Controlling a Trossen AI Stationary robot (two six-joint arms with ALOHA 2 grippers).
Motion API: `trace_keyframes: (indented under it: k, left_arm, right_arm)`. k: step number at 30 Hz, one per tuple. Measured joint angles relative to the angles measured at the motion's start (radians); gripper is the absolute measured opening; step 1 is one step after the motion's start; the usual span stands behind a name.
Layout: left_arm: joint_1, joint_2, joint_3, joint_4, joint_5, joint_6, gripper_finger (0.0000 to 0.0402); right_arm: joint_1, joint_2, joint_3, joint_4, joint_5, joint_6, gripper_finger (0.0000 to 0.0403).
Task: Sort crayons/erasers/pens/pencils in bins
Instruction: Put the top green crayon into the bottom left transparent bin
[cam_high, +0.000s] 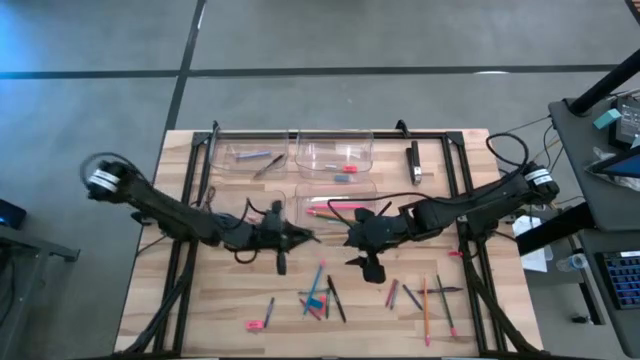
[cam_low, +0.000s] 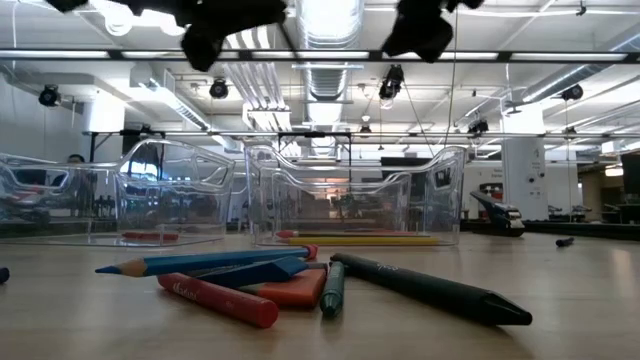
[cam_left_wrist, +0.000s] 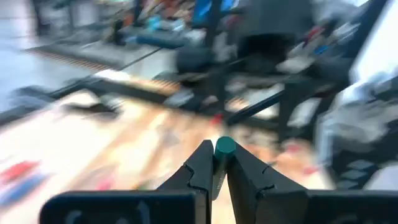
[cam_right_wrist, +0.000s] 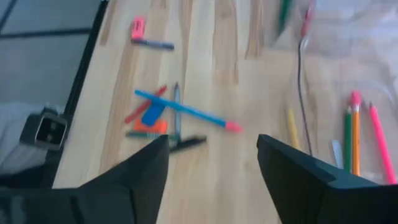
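The left gripper (cam_left_wrist: 215, 171), reaching toward frame centre in the high view, is clenched on a green pencil (cam_left_wrist: 224, 147) pointing straight out between its fingers. The right gripper (cam_right_wrist: 212, 163) hangs spread and empty over the table (cam_right_wrist: 230, 62) beside it.

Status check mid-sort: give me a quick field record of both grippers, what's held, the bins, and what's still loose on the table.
left gripper: shut on a green stick, held above the table's middle
right gripper: open, nothing between the fingers, beside the left one, above the table just in front of the front bin
bins: four clear tubs at the back half of the table
front bin: holds pink and yellow pencils
back bin: two small erasers
loose pile: blue pencil, red crayon, dark pens, in front of the grippers
loose pencils: to the right, near the front edge
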Motion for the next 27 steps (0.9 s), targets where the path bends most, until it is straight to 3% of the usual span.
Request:
trace_keyframes:
  k: [8, 15, 21, 27]
  left_arm:
    - [0.000, -0.260, 0.107, -0.763, -0.206, -0.129, 0.0012]
    - [0.032, -0.286, 0.258, -1.385, -0.214, -0.308, 0.0012]
    - [0.116, -0.171, 0.291, -1.657, -0.086, -0.340, 0.0012]
    - [0.196, -0.016, 0.279, -1.726, 0.025, -0.216, 0.0018]
  right_arm:
    - [0.057, -0.045, -0.056, -0.045, 0.011, 0.056, 0.0246]
    - [0.078, -0.089, -0.088, -0.053, 0.018, 0.104, 0.0235]
    - [0.083, -0.129, -0.098, -0.092, 0.038, 0.113, 0.0235]
    - [0.098, -0.151, -0.100, -0.115, 0.042, 0.143, 0.0233]
